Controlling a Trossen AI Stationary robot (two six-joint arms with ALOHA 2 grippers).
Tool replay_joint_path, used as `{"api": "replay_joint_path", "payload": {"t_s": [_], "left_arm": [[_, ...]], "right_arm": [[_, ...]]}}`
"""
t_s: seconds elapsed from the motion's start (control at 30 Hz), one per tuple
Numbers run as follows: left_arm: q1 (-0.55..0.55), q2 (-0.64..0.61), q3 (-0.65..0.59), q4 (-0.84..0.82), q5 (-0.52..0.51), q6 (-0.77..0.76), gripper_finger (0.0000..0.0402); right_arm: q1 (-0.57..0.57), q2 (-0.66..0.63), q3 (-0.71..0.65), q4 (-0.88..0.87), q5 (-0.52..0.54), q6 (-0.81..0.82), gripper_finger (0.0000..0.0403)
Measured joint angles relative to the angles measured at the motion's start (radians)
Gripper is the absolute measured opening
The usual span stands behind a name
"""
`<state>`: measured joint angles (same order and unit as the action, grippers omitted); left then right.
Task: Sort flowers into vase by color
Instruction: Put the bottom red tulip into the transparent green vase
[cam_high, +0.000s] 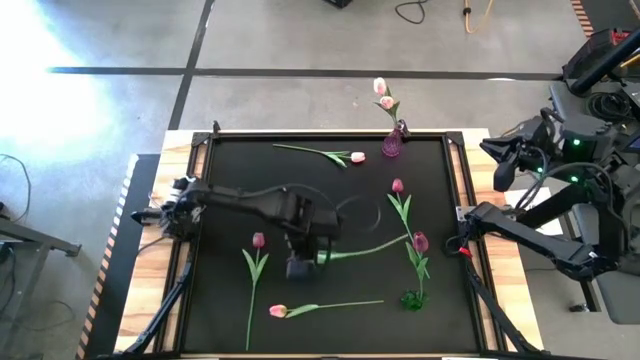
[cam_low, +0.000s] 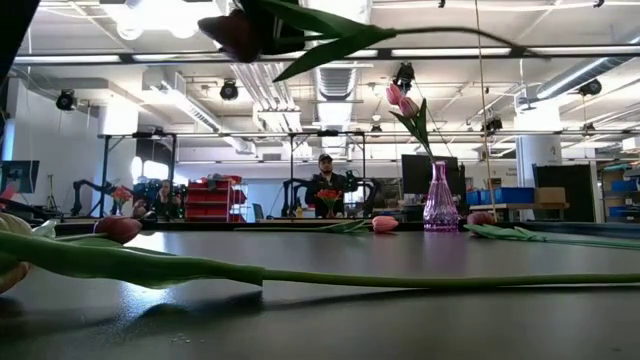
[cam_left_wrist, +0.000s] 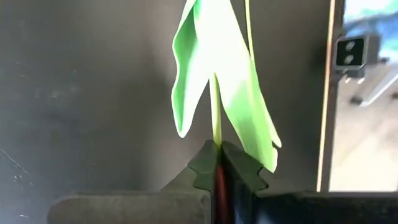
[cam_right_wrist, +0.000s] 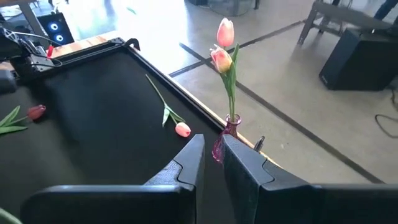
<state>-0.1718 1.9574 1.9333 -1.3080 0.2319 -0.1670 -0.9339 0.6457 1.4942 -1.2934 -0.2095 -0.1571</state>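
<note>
The left gripper (cam_high: 303, 266) sits mid-tabletop, fingers (cam_left_wrist: 239, 171) pinching the green stem of a dark tulip (cam_high: 420, 241) whose head hangs close by the gripper. The right gripper (cam_high: 466, 247) waits at the right rim, fingers narrowly parted around nothing. Loose tulips lie scattered across the black tabletop (cam_high: 230, 170); its back-left area is bare. A purple vase (cam_high: 391, 145) with two pink tulips (cam_high: 382, 92) stands on the far edge. Beyond is grey taped floor (cam_high: 300, 40).

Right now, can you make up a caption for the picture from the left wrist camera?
The left hand pinches a tulip's thin green stem, its leaves hanging over the black table.
</note>
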Motion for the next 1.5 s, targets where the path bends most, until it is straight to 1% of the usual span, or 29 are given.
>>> {"api": "replay_joint_path", "payload": {"t_s": [0.1,0.2,0.37,0.5,0.63,0.93,1.17,1.23,1.27,1.3,1.4,1.5], "left_arm": [[0.034,-0.057,-0.063,0.061,0.053,-0.018,0.0000],[0.061,-0.119,-0.151,0.143,0.106,-0.055,0.0000],[0.106,-0.244,-0.329,0.316,0.174,-0.181,0.0000],[0.130,-0.348,-0.462,0.485,0.190,-0.309,0.0000],[0.138,-0.430,-0.563,0.663,0.201,-0.441,0.0000],[0.144,-0.519,-0.726,1.041,0.224,-0.698,0.0000],[0.182,-0.510,-0.752,1.422,0.233,-0.955,0.0000],[0.201,-0.501,-0.752,1.553,0.205,-1.026,0.0000],[0.210,-0.496,-0.745,1.594,0.186,-1.048,0.0000],[0.220,-0.490,-0.731,1.622,0.165,-1.066,0.0000],[0.245,-0.467,-0.671,1.622,0.102,-1.105,0.0000],[0.267,-0.414,-0.597,1.617,0.091,-1.137,0.0000]], "right_arm": [[0.000,-0.002,0.023,-0.011,0.000,-0.013,0.0050],[0.000,-0.003,0.040,-0.012,0.000,-0.022,0.0050],[0.000,-0.004,0.055,-0.020,0.000,-0.045,0.0050],[0.000,-0.002,0.055,-0.020,0.000,-0.063,0.0050],[0.000,0.005,0.055,-0.019,-0.001,-0.079,0.0050],[0.000,0.019,0.059,-0.011,-0.004,-0.120,0.0050],[0.000,0.052,0.118,-0.010,-0.001,-0.149,0.0050],[0.000,0.062,0.143,-0.010,-0.001,-0.146,0.0050],[0.000,0.067,0.156,-0.010,-0.002,-0.147,0.0050],[0.000,0.072,0.168,-0.010,-0.004,-0.154,0.0050],[0.000,0.088,0.198,-0.010,-0.008,-0.194,0.0050],[0.000,0.103,0.221,-0.010,-0.015,-0.260,0.0050]]}}
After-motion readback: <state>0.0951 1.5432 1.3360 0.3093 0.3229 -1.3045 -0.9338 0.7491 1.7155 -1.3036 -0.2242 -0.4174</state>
